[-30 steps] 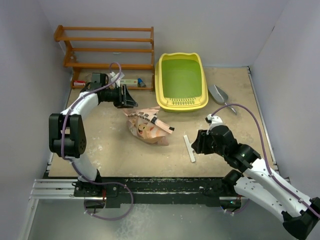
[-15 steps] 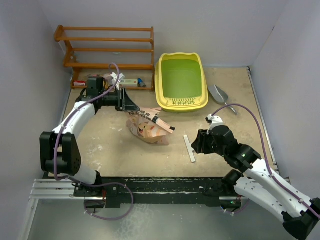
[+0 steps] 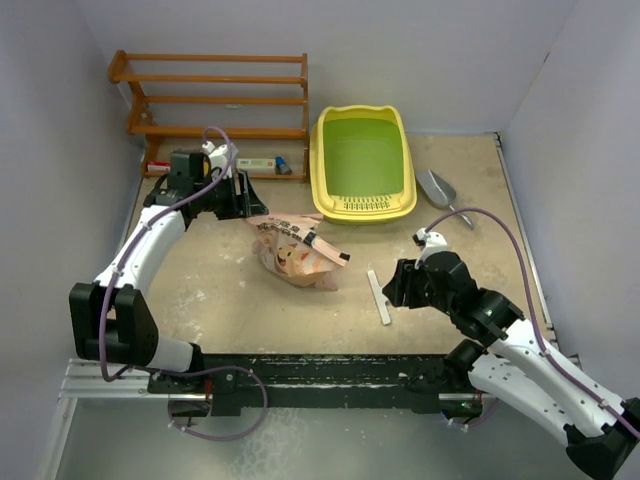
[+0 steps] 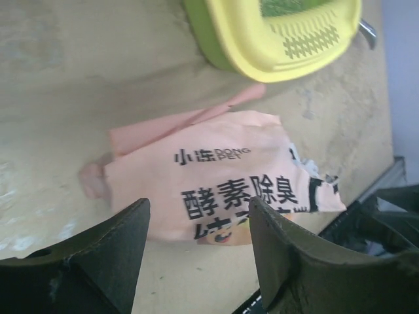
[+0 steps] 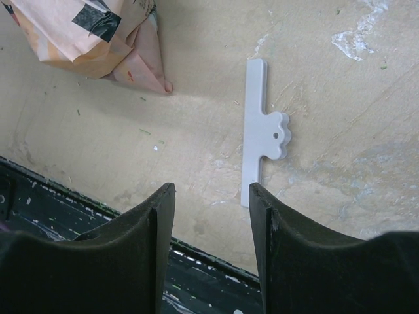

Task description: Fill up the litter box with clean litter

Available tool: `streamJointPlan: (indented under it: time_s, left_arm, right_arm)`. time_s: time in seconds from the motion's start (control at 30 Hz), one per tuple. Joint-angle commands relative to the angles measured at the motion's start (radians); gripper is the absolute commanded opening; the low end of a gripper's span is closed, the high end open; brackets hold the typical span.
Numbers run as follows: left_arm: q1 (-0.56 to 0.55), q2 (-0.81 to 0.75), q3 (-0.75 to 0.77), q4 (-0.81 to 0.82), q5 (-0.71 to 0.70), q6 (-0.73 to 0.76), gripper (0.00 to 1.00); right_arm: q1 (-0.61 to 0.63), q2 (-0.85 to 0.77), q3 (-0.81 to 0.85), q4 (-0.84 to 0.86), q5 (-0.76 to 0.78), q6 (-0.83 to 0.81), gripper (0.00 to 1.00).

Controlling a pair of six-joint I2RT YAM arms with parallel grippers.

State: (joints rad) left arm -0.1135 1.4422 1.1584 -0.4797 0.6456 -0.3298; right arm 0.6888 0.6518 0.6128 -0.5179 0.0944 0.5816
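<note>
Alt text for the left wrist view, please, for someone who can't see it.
The left gripper, open, looks down on a pink printed bag lying on the tan table. Beyond it, at the top edge, is a corner of the yellow litter box with its slotted lip.

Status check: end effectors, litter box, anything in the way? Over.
Left end effector open above the bag. Right end effector open over the white clip. Litter box bare, no litter inside. Nothing blocking it.

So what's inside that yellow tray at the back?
Nothing visible: the litter box shows only its bare green basin. The strip under the slotted lip at its near end is covered, so that part I can't see.
</note>
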Motion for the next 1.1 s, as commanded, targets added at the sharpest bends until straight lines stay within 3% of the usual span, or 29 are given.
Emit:
streamJointPlan:
  time_s: [0.0,0.13,0.5,0.63,0.77,0.93,1.07]
  left_arm:
    - [0.009,-0.056,0.052,-0.062,-0.210,-0.002,0.66]
    - [0.009,-0.054,0.016,-0.024,-0.226,0.010,0.67]
    - [0.009,-0.020,-0.122,0.325,0.100,-0.039,0.63]
    - [0.009,0.023,-0.126,0.378,0.256,-0.048,0.57]
    - [0.009,0.023,-0.142,0.418,0.360,-0.039,0.38]
    - [0.009,-0.013,-0.147,0.426,0.414,-0.009,0.02]
    - [0.009,-0.059,-0.182,0.481,0.434,-0.009,0.00]
  right_arm:
    - [0.004,-0.018,-0.012,0.025,0.014,0.010,0.52]
    - [0.003,-0.005,-0.022,0.044,0.000,0.013,0.51]
    - [0.004,0.011,-0.030,0.066,-0.029,0.012,0.52]
    - [0.004,0.018,-0.057,0.206,-0.217,-0.060,0.53]
    - [0.003,0.118,-0.053,0.389,-0.425,-0.121,0.58]
    - [0.003,0.331,0.076,0.432,-0.430,-0.205,0.59]
    - [0.002,0.452,0.156,0.513,-0.407,-0.228,0.60]
